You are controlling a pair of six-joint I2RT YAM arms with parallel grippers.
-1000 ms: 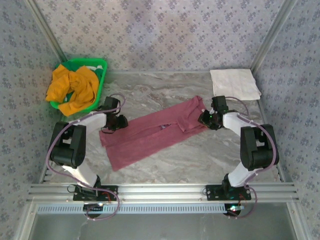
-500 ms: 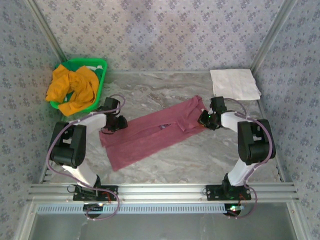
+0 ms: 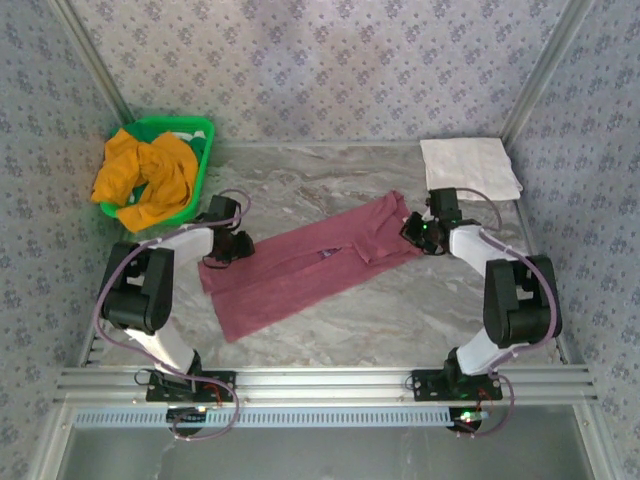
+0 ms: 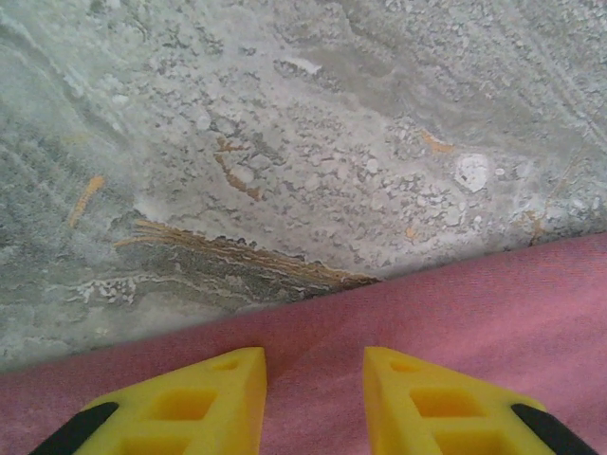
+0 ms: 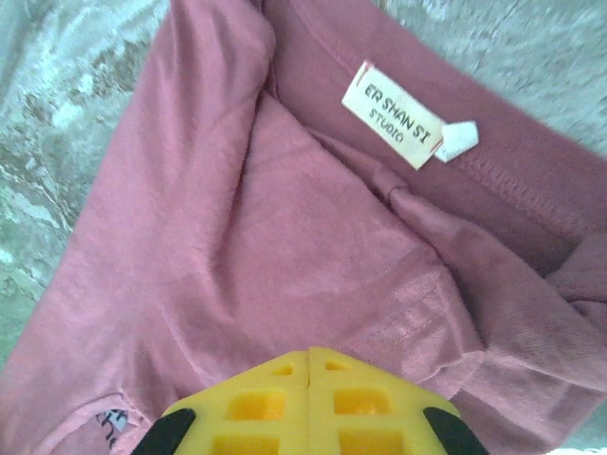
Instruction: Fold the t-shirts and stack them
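I am keeping my right tool (image 5: 310,354) shut on the collar end of the maroon t-shirt (image 3: 300,270) lying stretched across the table (image 3: 400,315), my left tool (image 4: 313,368) hovering released over its opposite edge, readying a fold.

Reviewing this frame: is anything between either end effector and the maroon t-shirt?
Nothing visible. The left end effector sits open right over the maroon t-shirt near its edge, with bare cloth showing in its gap. The right end effector is shut directly against the cloth below the neck label; whether it pinches fabric cannot be told.
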